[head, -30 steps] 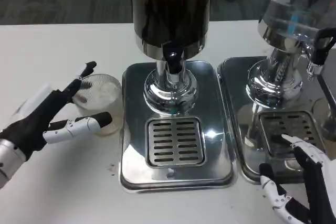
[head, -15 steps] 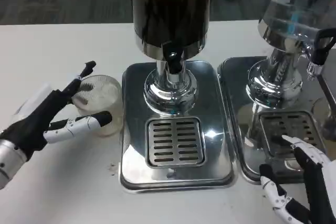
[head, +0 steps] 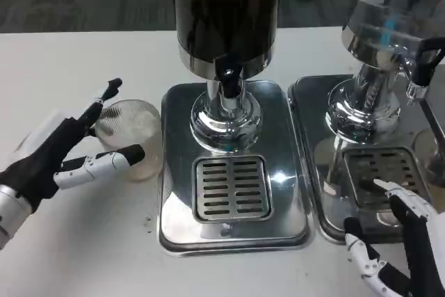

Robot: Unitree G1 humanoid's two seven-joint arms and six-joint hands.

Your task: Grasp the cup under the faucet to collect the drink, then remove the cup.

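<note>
A clear plastic cup (head: 133,137) stands on the white table just left of the steel drip tray (head: 233,172) of the dark drink dispenser (head: 227,26). Its black faucet (head: 229,74) hangs over the slotted grate (head: 231,187), where nothing stands. My left hand (head: 66,154) lies open beside the cup, fingers spread on either side of it, not closed around it. My right hand (head: 396,245) rests open at the lower right, near the front of the second tray.
A second dispenser (head: 386,46) with its own steel tray (head: 368,165) stands to the right, with a small tap (head: 417,85) at its side. Bare white table spreads to the left and front of the cup.
My left hand has drawn slightly back to the left, its fingers easing away from the cup. The cup and the right hand stay put.
</note>
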